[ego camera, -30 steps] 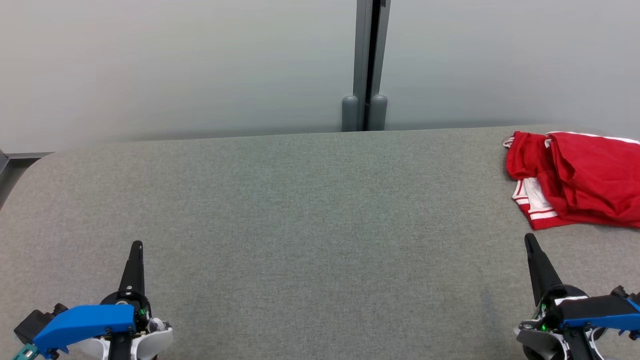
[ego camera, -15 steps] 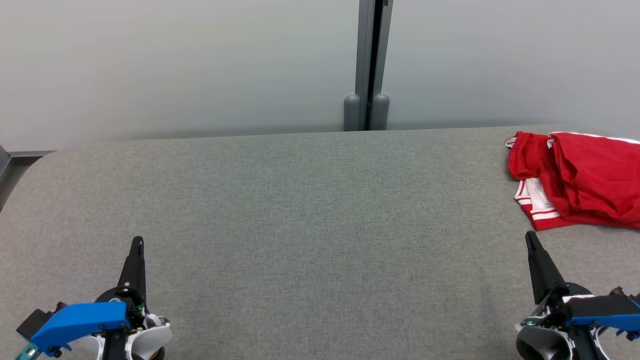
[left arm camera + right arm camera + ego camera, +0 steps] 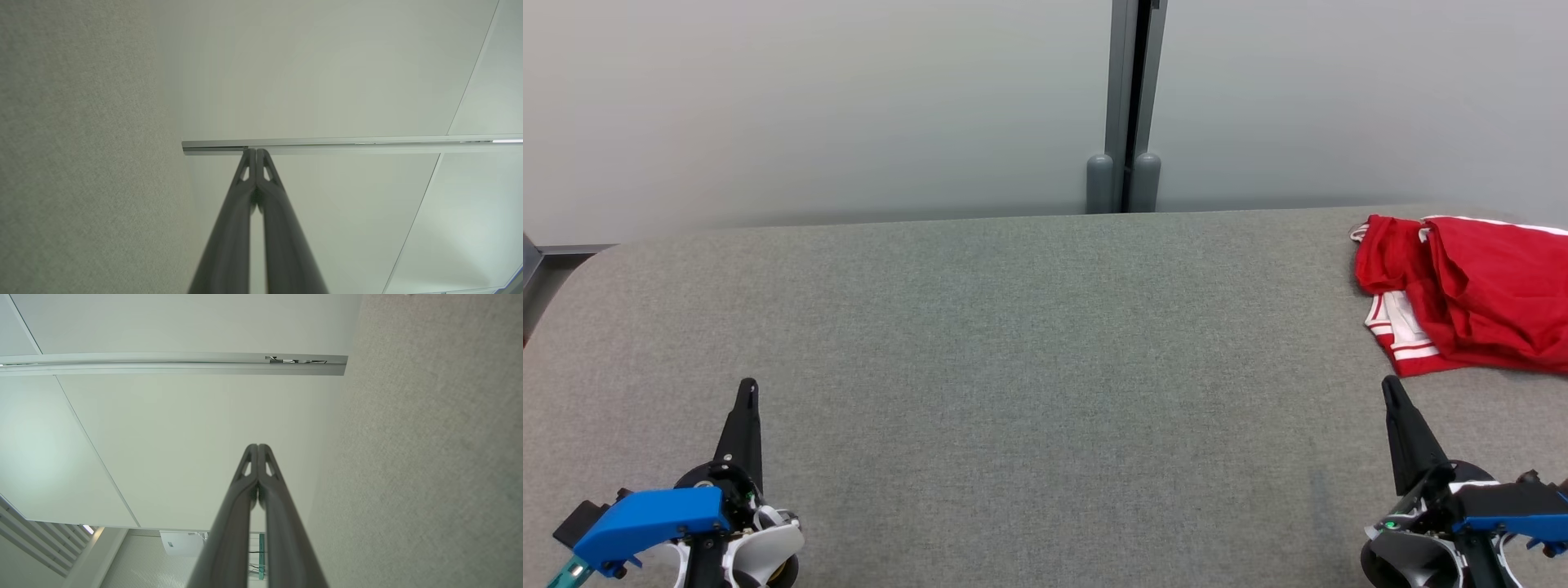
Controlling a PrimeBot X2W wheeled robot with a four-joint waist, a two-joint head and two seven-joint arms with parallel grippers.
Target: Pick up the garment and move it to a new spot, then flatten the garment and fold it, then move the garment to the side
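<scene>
Bunched in a loose red heap at the far right of the head view: the garment (image 3: 1478,282), white striped trim showing at its near left corner, its right part cut off by the picture's edge. Resting on the grey fabric-covered table (image 3: 1029,343), close to the far edge. Touched by neither tool. Nearest to it, the right gripper (image 3: 1388,385), low at the lower right, tip just short of the striped corner yet apart from it; two dark fingers pressed together into a single point, clamped on nothing. Across the broad grey surface, at the lower left and well apart from the cloth, the left gripper (image 3: 747,385), likewise pinched together and holding nothing, with a blue housing (image 3: 645,523) behind it. Seen from each wrist, fingertips meeting flush, pointing past the table toward pale wall panels (image 3: 809,106) crossed by a metal rail (image 3: 367,143). Behind the table's far edge, between the panels, a grey upright post (image 3: 1131,82) with two rounded caps (image 3: 1121,181) at its foot.
</scene>
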